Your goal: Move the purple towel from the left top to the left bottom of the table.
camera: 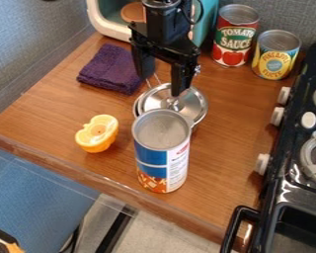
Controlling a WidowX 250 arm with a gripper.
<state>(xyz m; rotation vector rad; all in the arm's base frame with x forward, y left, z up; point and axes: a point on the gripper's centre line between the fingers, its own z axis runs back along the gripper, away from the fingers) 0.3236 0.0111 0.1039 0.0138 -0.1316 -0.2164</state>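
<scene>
The black gripper (162, 81) hangs down from the top edge over the middle of the table, above the metal saucepan and to the right of the towel. Its two fingers stand apart, with no object visible between them. The purple towel (112, 68) lies folded on the upper left of the wooden table (221, 118), partly behind the left finger or close beside it; whether they touch I cannot tell.
A lidded metal saucepan sits below the gripper, behind a tall can (162, 153). An orange-yellow cup-like object (97, 133) lies left of it. Two food cans (235, 37) stand at the back right, a black stove (305, 163) along the right.
</scene>
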